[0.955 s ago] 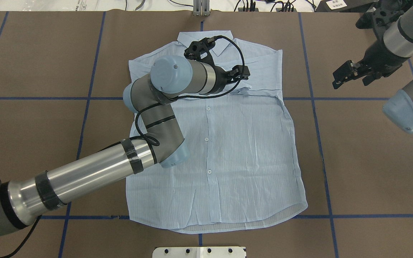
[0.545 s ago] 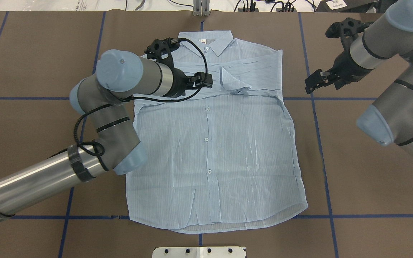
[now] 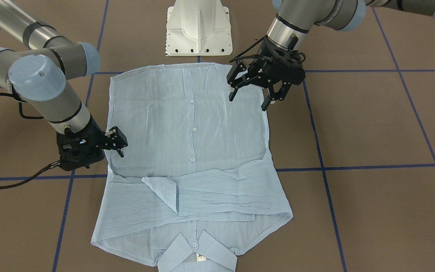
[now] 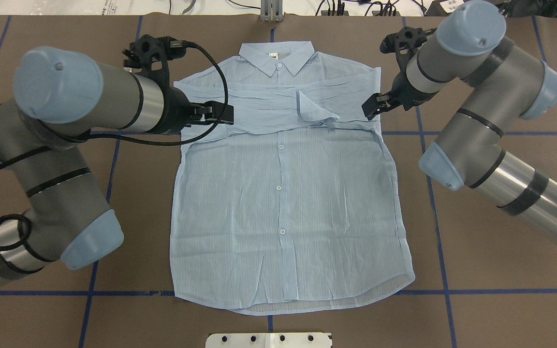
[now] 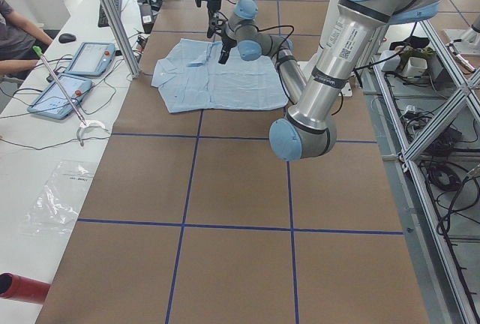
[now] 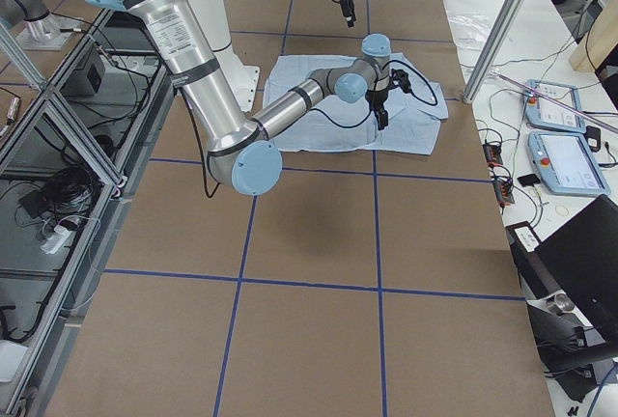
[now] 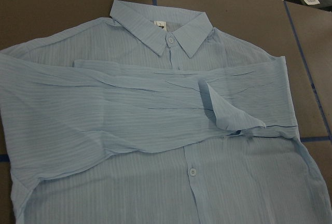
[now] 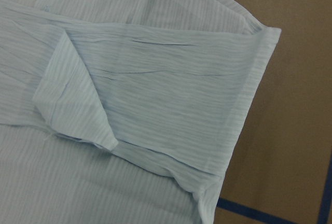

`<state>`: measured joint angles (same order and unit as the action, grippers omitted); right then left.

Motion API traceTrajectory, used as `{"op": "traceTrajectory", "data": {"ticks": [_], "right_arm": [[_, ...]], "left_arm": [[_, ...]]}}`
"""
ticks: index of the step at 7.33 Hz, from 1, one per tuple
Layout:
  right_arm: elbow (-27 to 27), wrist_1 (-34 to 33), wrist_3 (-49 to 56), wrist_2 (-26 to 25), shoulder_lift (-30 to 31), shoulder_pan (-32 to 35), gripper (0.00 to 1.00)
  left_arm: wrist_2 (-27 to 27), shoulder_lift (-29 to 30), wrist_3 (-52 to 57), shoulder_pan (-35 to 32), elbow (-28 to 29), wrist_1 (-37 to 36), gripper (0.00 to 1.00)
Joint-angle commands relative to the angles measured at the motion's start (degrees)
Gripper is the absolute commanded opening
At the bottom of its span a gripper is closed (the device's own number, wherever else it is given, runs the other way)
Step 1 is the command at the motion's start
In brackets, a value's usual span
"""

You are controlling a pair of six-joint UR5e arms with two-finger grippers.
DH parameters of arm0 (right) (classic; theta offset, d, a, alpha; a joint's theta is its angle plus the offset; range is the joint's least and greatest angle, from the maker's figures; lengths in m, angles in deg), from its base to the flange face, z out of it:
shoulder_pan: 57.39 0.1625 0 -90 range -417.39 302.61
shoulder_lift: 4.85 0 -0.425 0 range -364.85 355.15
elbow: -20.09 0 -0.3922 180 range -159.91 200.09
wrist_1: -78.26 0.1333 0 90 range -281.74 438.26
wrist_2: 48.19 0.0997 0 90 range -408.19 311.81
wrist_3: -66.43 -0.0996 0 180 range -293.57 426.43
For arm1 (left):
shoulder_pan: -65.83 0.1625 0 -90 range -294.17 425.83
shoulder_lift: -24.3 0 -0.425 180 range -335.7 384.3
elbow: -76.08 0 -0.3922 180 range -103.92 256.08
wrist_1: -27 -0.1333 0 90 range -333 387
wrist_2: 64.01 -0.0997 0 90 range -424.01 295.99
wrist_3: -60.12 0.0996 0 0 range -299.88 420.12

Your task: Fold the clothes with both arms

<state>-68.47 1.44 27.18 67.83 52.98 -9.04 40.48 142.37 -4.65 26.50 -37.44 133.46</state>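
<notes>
Overhead exterior has the shirt [image 4: 283, 203] lying flat and front up in the middle of the table [image 4: 491, 227], buttoned, with its collar [image 4: 277, 57] on the far side from me. Both sleeves [image 4: 259, 108] are already laid across the chest, and one cuff [image 4: 316, 112] is flipped up in a peak. That squares the body off, so I judge it ready for the side folds. My left pincer [image 3: 248, 101] hangs above the shirt's edge on my left, jaws spread wide and empty. My right pincer [image 4: 372, 106] sits by the opposite shoulder, lower down. It is wide open, and I see no cloth in it. One pincer at each side suits lifting both edges together, so the thin fabric does not skew.
</notes>
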Motion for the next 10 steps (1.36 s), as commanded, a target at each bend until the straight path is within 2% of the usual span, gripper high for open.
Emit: {"op": "traceTrajectory", "data": {"ticks": [1,2,5,7,10], "right_arm": [[8.9,1.5,-1.0,-1.7,-8.1,-0.8,1.0],[14.3,1.5,-1.5,-1.9,-12.9,-1.1,1.0],[22.6,1.5,-1.5,-7.4,-19.3,-5.4,1.0],[29.1,1.5,-1.5,-8.4,-23.7,-7.1,1.0],[30.4,1.4,-1.3,-11.2,-23.2,-9.0,1.0]], "left_arm": [[-0.1,-4.7,5.7,-2.1,-4.6,-1.7,1.0],[0.1,-5.0,8.4,-3.5,-4.6,-1.8,1.0],[0.5,-5.0,9.1,-4.6,-5.0,-1.7,1.0],[0.4,-5.0,9.5,-4.6,-5.0,-1.6,1.0],[0.4,-5.0,9.5,-4.5,-4.7,-1.7,1.0]]}}
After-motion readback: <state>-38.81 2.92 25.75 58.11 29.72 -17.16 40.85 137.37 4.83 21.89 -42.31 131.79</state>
